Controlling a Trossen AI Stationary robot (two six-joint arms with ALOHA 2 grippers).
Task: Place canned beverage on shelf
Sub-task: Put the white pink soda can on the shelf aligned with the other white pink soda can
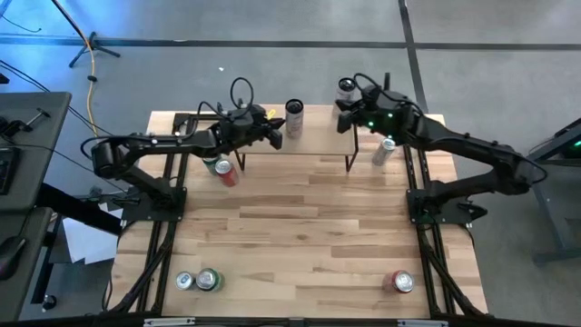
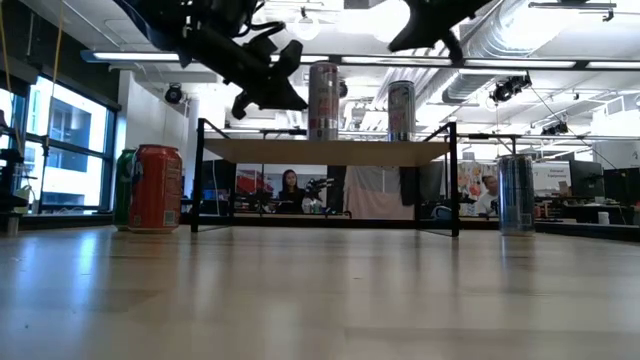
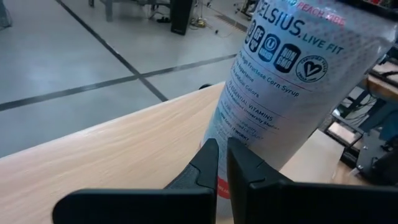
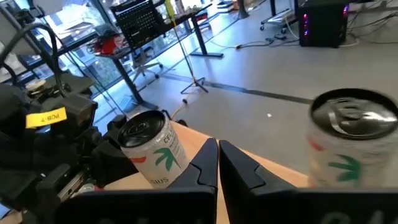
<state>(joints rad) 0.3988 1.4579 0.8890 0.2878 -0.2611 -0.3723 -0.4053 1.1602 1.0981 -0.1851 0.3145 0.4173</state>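
Shelf point(image 1: 309, 150) holds two cans; table point(image 1: 309, 236) six.

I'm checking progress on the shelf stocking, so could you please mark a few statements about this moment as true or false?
1. Two cans stand upright on the shelf. True: a pale can and a second can stand on it.
2. The left gripper holds a can. False: it is shut on nothing, beside the pale can.
3. The right gripper is wide open. False: it is shut.
4. A red can stands on the table near the shelf's left legs. True.
5. The table's near edge is bare of cans. False: cans stand near both near corners, such as one red-topped can.
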